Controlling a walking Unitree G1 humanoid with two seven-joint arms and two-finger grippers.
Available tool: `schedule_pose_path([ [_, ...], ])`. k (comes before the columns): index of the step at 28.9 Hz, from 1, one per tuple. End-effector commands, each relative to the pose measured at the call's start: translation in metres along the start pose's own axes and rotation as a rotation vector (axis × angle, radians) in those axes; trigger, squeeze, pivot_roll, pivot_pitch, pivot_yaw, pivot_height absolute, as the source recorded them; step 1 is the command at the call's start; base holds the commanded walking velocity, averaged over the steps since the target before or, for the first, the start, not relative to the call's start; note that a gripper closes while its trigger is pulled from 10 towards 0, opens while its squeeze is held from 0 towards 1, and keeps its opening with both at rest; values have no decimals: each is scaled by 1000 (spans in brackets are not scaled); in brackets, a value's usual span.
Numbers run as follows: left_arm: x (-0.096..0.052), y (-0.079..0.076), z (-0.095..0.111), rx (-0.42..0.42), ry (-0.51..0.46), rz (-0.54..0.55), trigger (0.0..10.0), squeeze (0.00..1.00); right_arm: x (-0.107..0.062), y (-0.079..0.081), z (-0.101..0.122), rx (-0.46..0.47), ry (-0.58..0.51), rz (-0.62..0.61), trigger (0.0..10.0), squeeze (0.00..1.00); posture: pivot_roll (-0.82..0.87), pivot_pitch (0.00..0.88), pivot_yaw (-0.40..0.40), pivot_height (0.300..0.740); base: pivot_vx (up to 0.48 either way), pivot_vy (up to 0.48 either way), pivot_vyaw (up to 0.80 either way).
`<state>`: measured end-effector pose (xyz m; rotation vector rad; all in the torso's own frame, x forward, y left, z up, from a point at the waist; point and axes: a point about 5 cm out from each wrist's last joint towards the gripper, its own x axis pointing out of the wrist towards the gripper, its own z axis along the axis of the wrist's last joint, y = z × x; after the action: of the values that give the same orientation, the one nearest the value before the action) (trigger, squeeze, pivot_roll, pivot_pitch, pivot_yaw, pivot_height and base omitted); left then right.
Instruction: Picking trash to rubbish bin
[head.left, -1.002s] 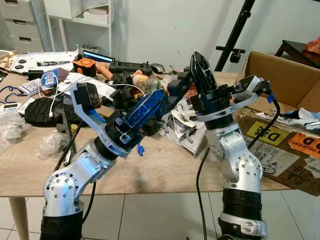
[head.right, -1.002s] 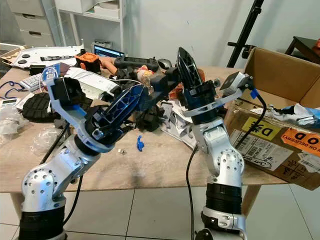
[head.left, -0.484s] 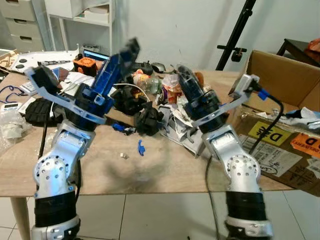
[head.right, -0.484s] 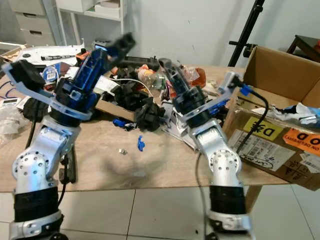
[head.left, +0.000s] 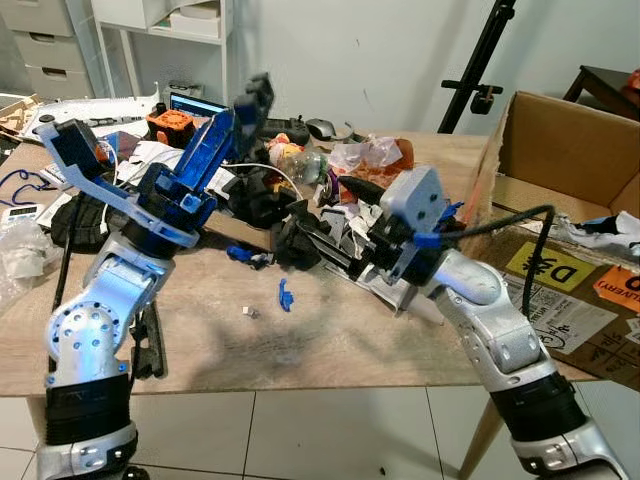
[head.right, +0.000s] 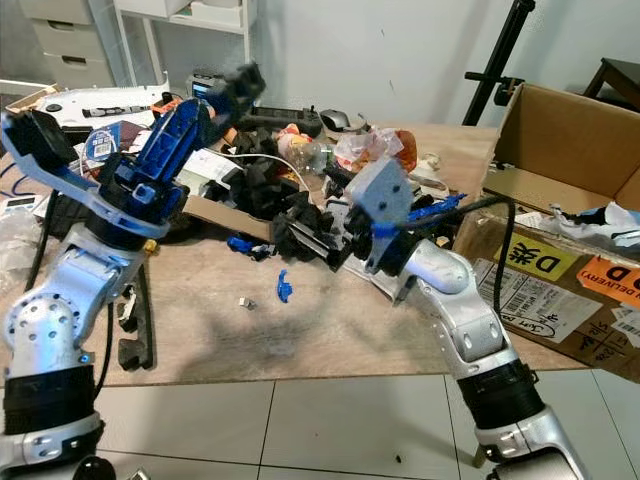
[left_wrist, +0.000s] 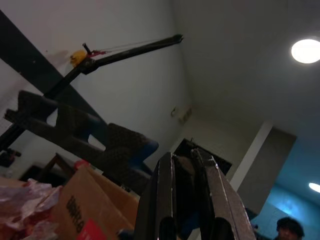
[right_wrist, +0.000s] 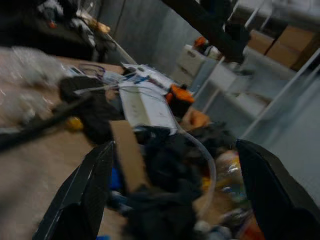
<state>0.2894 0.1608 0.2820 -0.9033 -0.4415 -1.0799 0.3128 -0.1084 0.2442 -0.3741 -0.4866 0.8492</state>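
Two silver arms are up over one wooden table (head.left: 330, 340). The left gripper (head.left: 252, 100) is raised high above the clutter, pointing up and away, and in the left wrist view its two black fingers (left_wrist: 165, 200) hold a jagged black foam-like piece. The right gripper (head.left: 312, 232) is well above the table, pointing level over the heap of trash (head.left: 300, 205) at the middle of the table; in the right wrist view its two fingers (right_wrist: 85, 195) stand wide apart, with black scraps (right_wrist: 165, 205) and a strip of brown card (right_wrist: 127, 157) in view between them, not yet clamped. The trash is a jumbled pile: black foam-like chunks, crumpled clear plastic, white paper, a plastic bottle (head.left: 295, 160) lying on its side, something orange behind. Just how many pieces are in it is hard to tell, as they overlap. Two small bits lie apart on bare wood: one blue scrap (head.left: 284, 295) and one tiny pale piece (head.left: 246, 312). One open cardboard box (head.left: 560, 150) sits at the right, cut off by the edge. The right wrist view is blurred.
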Motion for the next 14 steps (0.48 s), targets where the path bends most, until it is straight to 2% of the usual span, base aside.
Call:
schedule_pose_path([
  [1, -1, -5, -3, -18, 43, -40, 0, 0, 0, 0, 3, -123, -38, 21, 10000, 1000, 1, 126, -85, 740, 0, 0, 0],
  [4, -1, -8, -6, -27, 64, -65, 0, 0, 2, 1, 4, -172, -55, 18, 10000, 1000, 2, 128, -88, 740, 0, 0, 0],
  [5, -1, -9, -6, -30, 70, -74, 0, 0, 2, 1, 3, -159, -63, 5, 10000, 1000, 2, 128, -88, 740, 0, 0, 0],
  [6, -1, -10, -6, -38, 73, -89, 0, 0, 4, -3, 4, -82, -85, -50, 10000, 659, 2, 128, -88, 740, 0, 0, 0],
  [7, -2, -11, -6, -45, 77, -101, 0, 0, 5, -6, 5, -9, -109, -102, 10000, 561, 2, 128, -88, 740, 0, 0, 0],
  [8, -2, -12, -6, -54, 83, -116, 0, 0, 6, -11, 5, 104, -139, -173, 10000, 176, -2, 125, -91, 740, 0, 0, 0],
  [9, -3, -15, -8, -77, 102, -143, 0, 0, 4, -21, 2, 266, -188, -284, 10000, 0, 5, 126, -96, 740, 0, 0, 0],
  [10, -3, -15, -8, -77, 102, -143, 0, 0, 4, -21, 2, 266, -188, -284, 10000, 0, 5, 126, -96, 740, 0, 0, 0],
  [11, -4, -17, -9, -89, 111, -155, 0, 0, 3, -24, 1, 320, -208, -327, 10000, 0, 5, 126, -96, 740, 0, 0, 0],
  [14, -5, -20, -10, -118, 133, -180, 0, 0, 5, -16, -4, 74, -134, -223, 10000, 0, 6, 127, -96, 740, 0, 0, 0],
])
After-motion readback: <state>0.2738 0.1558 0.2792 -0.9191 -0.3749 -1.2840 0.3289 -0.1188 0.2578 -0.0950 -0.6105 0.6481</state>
